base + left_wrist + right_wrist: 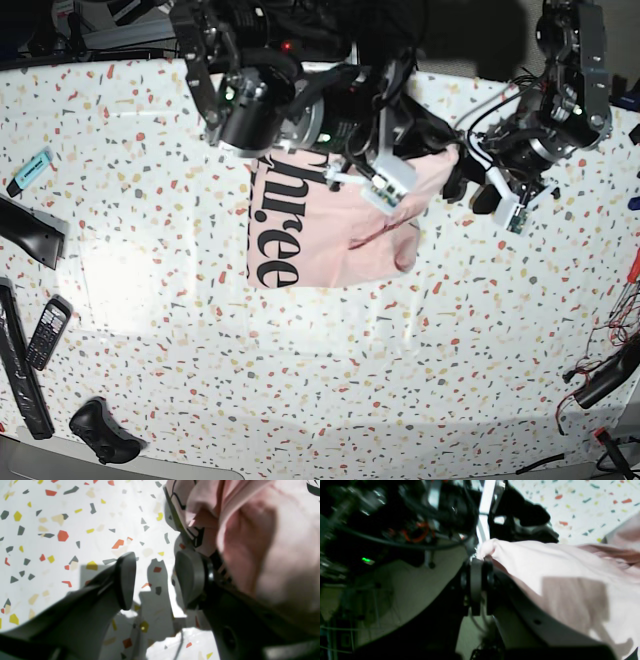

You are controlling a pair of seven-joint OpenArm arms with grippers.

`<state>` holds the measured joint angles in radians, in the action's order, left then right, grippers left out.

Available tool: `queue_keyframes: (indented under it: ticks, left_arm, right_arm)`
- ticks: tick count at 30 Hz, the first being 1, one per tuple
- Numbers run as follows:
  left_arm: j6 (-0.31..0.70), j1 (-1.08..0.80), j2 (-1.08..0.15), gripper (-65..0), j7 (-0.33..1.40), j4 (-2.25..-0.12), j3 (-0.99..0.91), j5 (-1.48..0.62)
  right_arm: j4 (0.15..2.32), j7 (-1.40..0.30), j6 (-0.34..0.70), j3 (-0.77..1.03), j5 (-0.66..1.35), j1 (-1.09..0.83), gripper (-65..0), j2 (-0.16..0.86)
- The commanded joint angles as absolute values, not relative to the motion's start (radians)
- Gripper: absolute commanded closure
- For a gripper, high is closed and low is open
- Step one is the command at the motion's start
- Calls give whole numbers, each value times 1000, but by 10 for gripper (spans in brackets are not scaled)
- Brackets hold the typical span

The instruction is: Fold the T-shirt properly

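White terrazzo table (pixel 300 380) with red, yellow, grey chips. Left edge: light-blue marker-like item (pixel 31 170), dark flat bar (pixel 30 232), keypad phone (pixel 46 332), long black strip (pixel 20 372) just beside the phone. Black controller-like object (pixel 103 430) near front-left corner. Tangled wires (pixel 605 375) and red-tipped tool (pixel 634 265) on the right edge.

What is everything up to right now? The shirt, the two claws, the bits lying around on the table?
T-shirt: partly folded on the table, black lettering facing up, one edge lifted.
Right gripper: shut on a bunch of the T-shirt's fabric.
Left gripper: jaws apart, nothing between them, beside the T-shirt.
Phone: lying flat near the table's edge, untouched.
Blue marker: lying flat, untouched.
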<state>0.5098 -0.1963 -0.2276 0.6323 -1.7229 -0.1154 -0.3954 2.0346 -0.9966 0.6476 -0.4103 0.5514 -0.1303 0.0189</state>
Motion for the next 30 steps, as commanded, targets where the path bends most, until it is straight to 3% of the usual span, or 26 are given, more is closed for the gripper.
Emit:
queue_keyframes:
  ticks: [1,5,10,15,19,23,27,30]
  left_arm:
    - [516,-185,-234,-281,613,-1740,-118,-408]
    - [516,-185,-234,-281,612,-1740,-118,-408]
    - [516,-182,-234,-281,612,-1740,-118,-408]
    - [516,-179,-243,-281,606,-1740,-120,-408]
    - [512,-160,-303,-281,563,-1741,-155,-436]
    - [513,-144,-368,-281,591,-1760,-211,-630]
    - [573,-154,-356,-281,717,-1819,-212,-759]
    - [631,-179,-312,-275,815,-1848,-207,-880]
  right_arm:
    - [2051,-972,656,-414,579,-119,-70,11]
    - [2051,-964,656,-413,635,-119,-213,11]
    - [2051,-955,656,-412,691,-110,-221,11]
    - [2051,-945,654,-370,594,-72,-218,10]
    - [2051,-933,616,-265,485,-45,-175,11]
    - [2051,-884,613,-130,466,-35,-120,11]
    - [2016,-880,613,-60,440,-10,-26,12]
    - [1911,-884,613,-64,440,25,0,11]
